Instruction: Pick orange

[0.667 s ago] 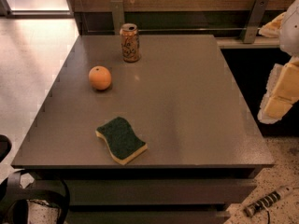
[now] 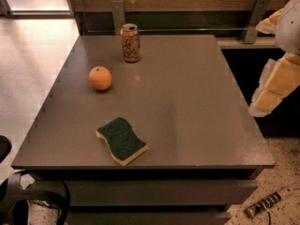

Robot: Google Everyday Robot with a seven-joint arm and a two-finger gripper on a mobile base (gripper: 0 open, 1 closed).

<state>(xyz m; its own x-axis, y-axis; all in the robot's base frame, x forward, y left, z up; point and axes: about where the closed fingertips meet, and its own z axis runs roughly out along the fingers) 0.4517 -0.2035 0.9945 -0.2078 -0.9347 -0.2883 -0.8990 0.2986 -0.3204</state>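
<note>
The orange [image 2: 100, 78] is a small round fruit resting on the left part of the grey table [image 2: 187, 107]. My gripper [image 2: 258, 69] hangs at the right edge of the view, beside the table's right side and far from the orange. Its two yellow padded fingers [image 2: 277, 84] stand apart, open and holding nothing. Part of the gripper is cut off by the frame edge.
An orange-brown patterned drink can [image 2: 131, 42] stands upright at the table's back, behind and right of the orange. A green-topped yellow sponge [image 2: 121, 140] lies near the front edge. A wooden wall with metal brackets [image 2: 255, 13] runs behind the table. Cables lie on the floor [image 2: 269, 203].
</note>
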